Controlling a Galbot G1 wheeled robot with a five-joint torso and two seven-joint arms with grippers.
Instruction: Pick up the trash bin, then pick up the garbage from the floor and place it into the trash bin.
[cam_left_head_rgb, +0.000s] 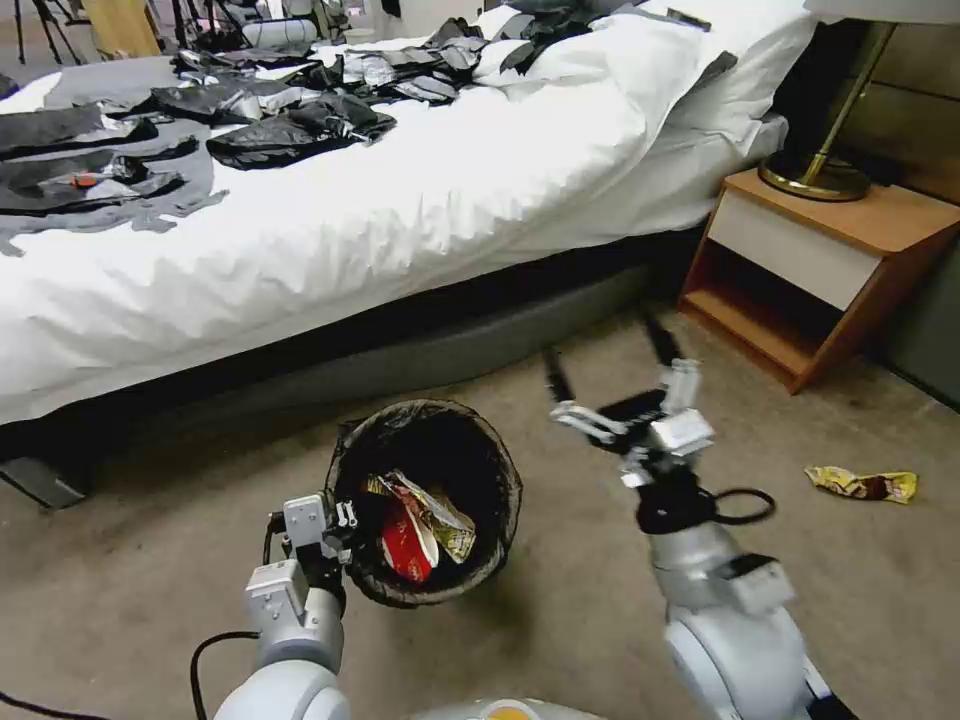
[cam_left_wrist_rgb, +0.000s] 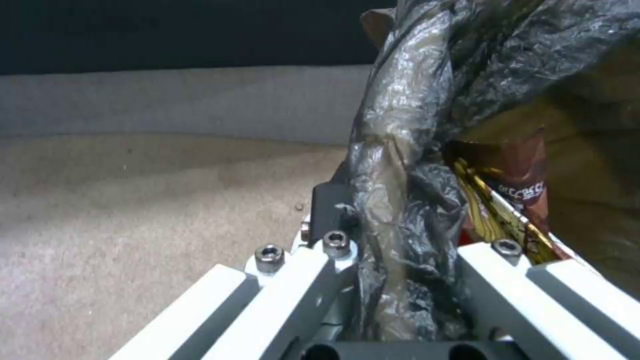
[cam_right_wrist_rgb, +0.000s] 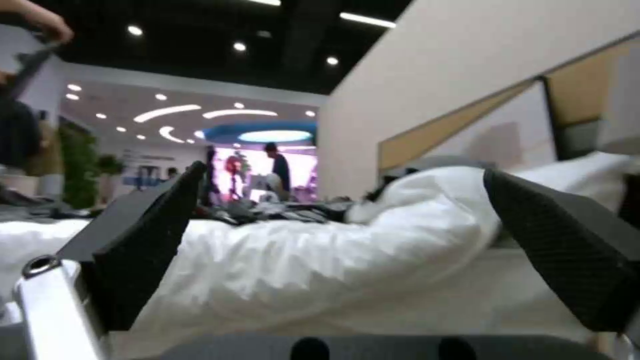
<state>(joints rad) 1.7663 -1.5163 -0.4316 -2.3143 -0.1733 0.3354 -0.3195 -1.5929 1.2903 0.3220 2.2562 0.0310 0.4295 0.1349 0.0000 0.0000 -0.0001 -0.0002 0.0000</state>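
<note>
Left claw (cam_left_head_rgb: 340, 525): clenched on the near-left rim of the trash bin (cam_left_head_rgb: 425, 500), its fingers pinching the black bag folded over that rim; the left wrist view shows the crinkled bag (cam_left_wrist_rgb: 407, 165) squeezed between the two white finger frames, with carpet beyond it. Trash bin: round, lined in black, held in front of the robot, left of centre, its mouth tipped toward the camera; whether it touches the carpet cannot be told. Contents of the bin: a red-and-white wrapper (cam_left_head_rgb: 405, 540) and a yellow-brown wrapper (cam_left_head_rgb: 440, 515), crumpled together against the near side; the same wrappers (cam_left_wrist_rgb: 513, 210) show close to the left claw inside the bag. Right claw (cam_left_head_rgb: 610, 360): released, its two dark fingers spread wide and holding nothing, raised to the right of the bin and pointing toward the bed; the right wrist view shows both dark pads (cam_right_wrist_rgb: 147, 240) far apart with white bedding between them. Garbage on the floor: one yellow-brown wrapper (cam_left_head_rgb: 863, 484), lying flat on the carpet at the right, well apart from the bin and from the right claw. Bed (cam_left_head_rgb: 400, 210): white duvet, across the far side, with black clothes (cam_left_head_rgb: 300, 125) heaped on top. Nightstand (cam_left_head_rgb: 815, 270): wooden, far right, beside the bed, carrying a brass lamp base (cam_left_head_rgb: 812, 178). Carpet (cam_left_head_rgb: 150, 560): beige, under everything.
</note>
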